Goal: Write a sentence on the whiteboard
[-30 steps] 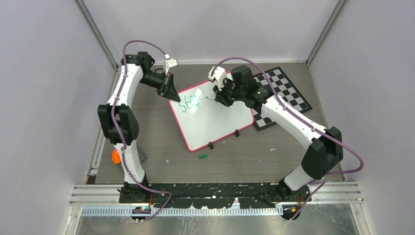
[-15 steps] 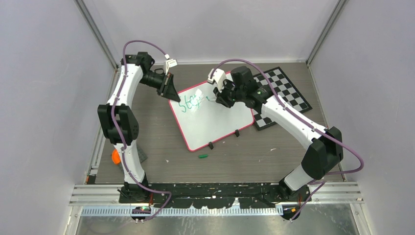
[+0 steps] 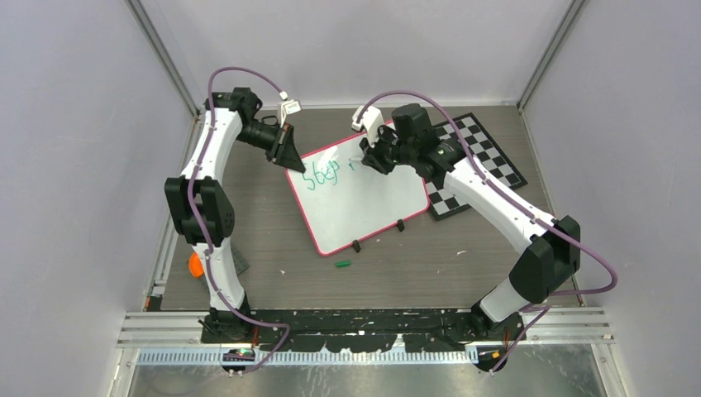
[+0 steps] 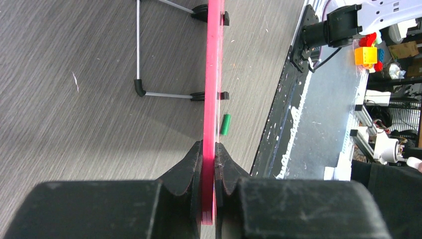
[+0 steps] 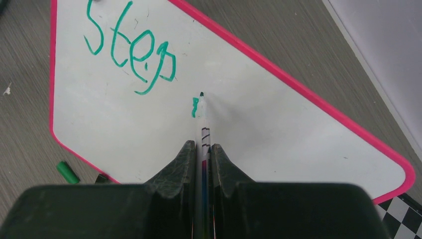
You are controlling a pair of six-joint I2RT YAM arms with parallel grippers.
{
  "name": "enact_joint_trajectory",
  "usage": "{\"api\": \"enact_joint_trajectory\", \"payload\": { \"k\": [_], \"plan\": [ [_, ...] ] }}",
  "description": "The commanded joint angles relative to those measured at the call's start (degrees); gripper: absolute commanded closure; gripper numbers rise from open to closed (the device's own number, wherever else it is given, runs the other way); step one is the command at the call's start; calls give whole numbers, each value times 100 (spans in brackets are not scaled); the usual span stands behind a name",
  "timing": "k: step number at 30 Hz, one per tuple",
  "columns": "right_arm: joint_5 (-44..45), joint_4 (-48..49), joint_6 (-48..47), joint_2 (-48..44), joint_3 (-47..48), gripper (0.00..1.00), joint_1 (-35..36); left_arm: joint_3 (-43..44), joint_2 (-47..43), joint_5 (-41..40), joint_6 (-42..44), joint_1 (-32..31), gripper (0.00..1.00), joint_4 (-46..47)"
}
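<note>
The whiteboard (image 3: 364, 207) lies tilted on the table, white with a pink rim (image 5: 298, 84). The sentence reads "Step" (image 5: 132, 50) in green near the board's far-left corner (image 3: 321, 174). A short green stroke (image 5: 195, 107) sits just right of that word. My right gripper (image 5: 202, 147) is shut on a white marker (image 5: 201, 114), its dark tip over the board beside the stroke; whether it touches I cannot tell. In the top view this gripper (image 3: 369, 161) hangs over the far edge. My left gripper (image 4: 209, 154) is shut on the board's pink rim (image 4: 213, 74) at the far-left corner (image 3: 287, 159).
A green marker cap (image 3: 343, 264) lies on the table near the board's front edge (image 4: 225, 123) (image 5: 67, 172). A black-and-white checkered board (image 3: 488, 161) lies right of the whiteboard. Wire stand legs (image 4: 164, 94) stick out under the whiteboard. An orange object (image 3: 195, 264) sits by the left arm.
My right gripper has shifted slightly toward the far edge with the marker, and a short green stroke now shows right of "Step". The left gripper has kept its hold.
</note>
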Motion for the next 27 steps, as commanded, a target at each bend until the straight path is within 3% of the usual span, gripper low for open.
{"api": "enact_joint_trajectory", "payload": {
  "k": [1, 16, 27],
  "plan": [
    [66, 361, 79, 3, 357, 100, 30, -52, -213, -128, 93, -47, 99, 23],
    [189, 141, -128, 97, 150, 100, 32, -156, -227, -150, 109, -44, 99, 71],
    [141, 358, 128, -399, -96, 100, 4, -152, -233, -148, 144, -40, 99, 49]
  ]
}}
